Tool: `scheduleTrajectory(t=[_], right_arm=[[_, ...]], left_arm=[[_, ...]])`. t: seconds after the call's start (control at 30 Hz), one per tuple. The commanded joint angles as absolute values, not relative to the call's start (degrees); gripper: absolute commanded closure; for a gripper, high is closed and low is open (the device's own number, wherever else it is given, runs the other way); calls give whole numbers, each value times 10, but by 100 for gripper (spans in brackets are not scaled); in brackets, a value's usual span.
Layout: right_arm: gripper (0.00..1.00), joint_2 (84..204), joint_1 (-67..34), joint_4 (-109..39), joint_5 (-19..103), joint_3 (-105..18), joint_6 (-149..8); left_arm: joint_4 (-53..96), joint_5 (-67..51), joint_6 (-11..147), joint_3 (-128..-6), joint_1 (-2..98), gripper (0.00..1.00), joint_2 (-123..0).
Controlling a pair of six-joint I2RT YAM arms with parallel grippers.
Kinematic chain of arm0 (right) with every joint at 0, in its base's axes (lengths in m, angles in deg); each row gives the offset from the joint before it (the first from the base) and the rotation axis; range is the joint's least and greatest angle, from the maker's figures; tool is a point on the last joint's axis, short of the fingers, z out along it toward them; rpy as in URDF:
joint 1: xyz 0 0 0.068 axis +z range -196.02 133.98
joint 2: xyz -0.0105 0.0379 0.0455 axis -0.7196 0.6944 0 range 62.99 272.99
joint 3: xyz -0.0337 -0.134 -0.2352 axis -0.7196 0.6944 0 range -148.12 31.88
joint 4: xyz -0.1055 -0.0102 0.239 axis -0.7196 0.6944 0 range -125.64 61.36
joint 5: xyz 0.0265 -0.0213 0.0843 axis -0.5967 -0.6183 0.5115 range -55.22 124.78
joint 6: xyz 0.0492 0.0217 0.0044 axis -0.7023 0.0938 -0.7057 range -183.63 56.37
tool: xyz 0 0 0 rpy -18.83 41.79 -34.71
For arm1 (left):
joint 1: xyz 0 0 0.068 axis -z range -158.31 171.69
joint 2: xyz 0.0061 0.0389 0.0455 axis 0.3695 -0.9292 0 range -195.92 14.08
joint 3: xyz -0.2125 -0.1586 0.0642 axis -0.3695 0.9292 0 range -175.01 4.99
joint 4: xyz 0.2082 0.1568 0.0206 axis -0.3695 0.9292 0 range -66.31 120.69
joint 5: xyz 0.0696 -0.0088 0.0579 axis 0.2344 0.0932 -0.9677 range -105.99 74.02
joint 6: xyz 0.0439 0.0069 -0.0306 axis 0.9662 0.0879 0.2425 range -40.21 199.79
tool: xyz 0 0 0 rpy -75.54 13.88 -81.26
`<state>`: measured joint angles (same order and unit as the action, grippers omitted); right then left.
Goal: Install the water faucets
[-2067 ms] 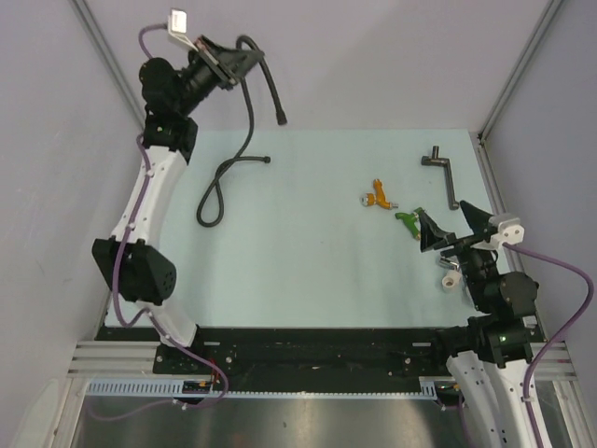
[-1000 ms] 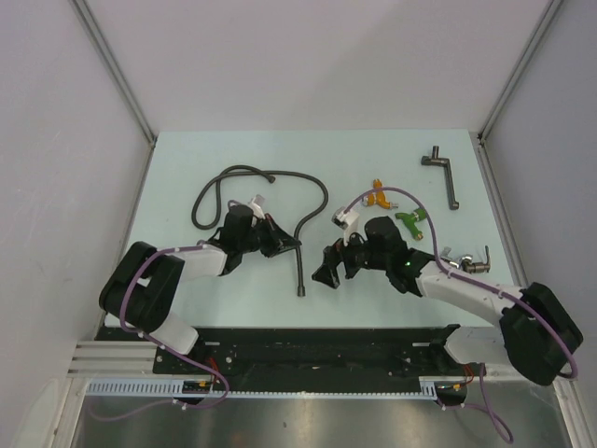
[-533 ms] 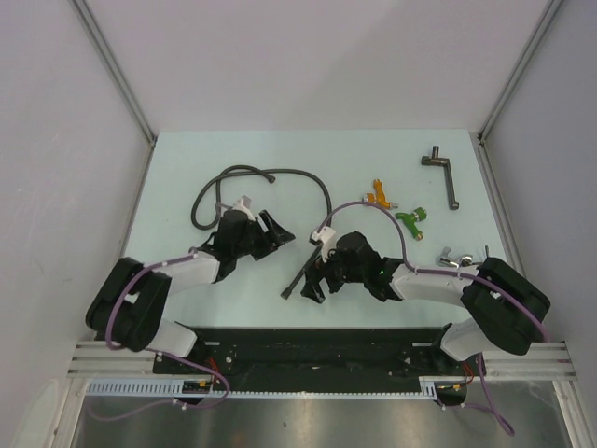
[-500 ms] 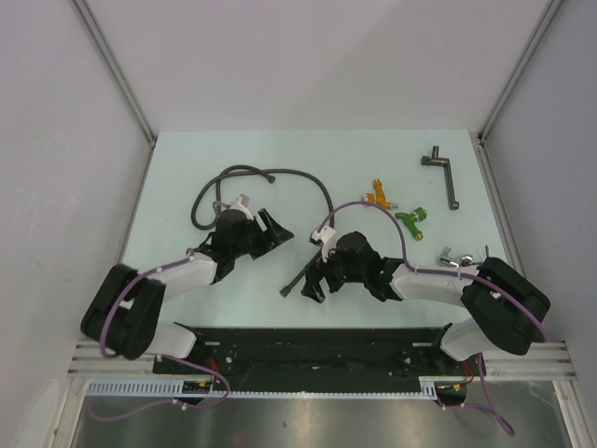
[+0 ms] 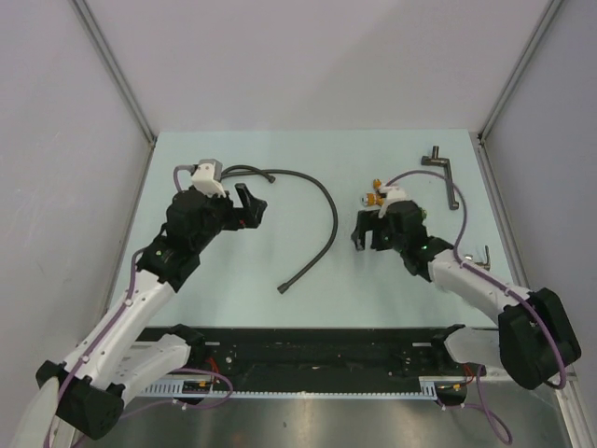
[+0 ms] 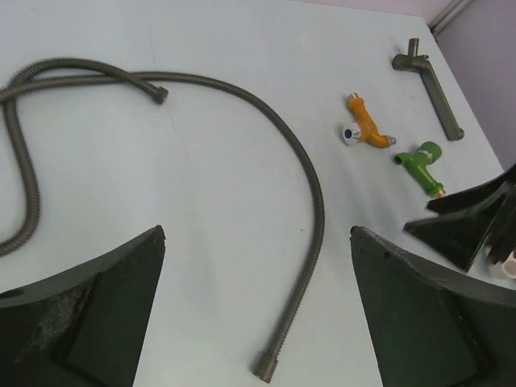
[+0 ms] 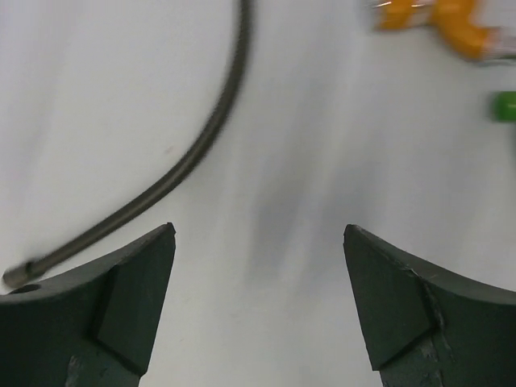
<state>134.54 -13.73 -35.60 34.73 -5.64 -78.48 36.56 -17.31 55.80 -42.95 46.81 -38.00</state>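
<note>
The orange faucet (image 6: 367, 131) and the green faucet (image 6: 423, 165) lie side by side on the pale table, far right. In the top view only a bit of the orange faucet (image 5: 374, 197) shows beside my right wrist. My right gripper (image 7: 258, 234) hovers open and empty just left of them, over bare table; the orange faucet (image 7: 439, 16) and the green faucet (image 7: 506, 105) sit at the upper right of its view. My left gripper (image 6: 258, 234) is open and raised above the table, holding nothing. In the top view the left gripper (image 5: 250, 207) is at the left and the right gripper (image 5: 367, 233) right of centre.
A long dark hose (image 5: 328, 201) curves across the table's middle, its free end (image 6: 266, 371) below my left fingers. A grey L-shaped pipe (image 5: 448, 177) lies at the far right. A silver fitting (image 5: 481, 256) rests near the right edge.
My left gripper opened, let go of the hose and rose back to the left. My right gripper swung from the hose's near end up and right toward the faucets.
</note>
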Motion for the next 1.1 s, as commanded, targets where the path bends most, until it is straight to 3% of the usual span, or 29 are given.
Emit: scheduleTrajectory(t=[0.0,0.13,0.47,1.07], right_arm=[[12,1322,-246,-242,317,-101,-807],[13,1358,-349,-194,327,-140,-809],[18,1502,-426,-163,333,-224,-787],[32,1627,-422,-134,362,-278,-729]], left_arm=[[436,-203,671,-477,470,0,-363],[432,-196,680,-472,469,0,-358],[443,-273,726,-429,470,0,-313],[416,-295,723,-394,469,0,-221]])
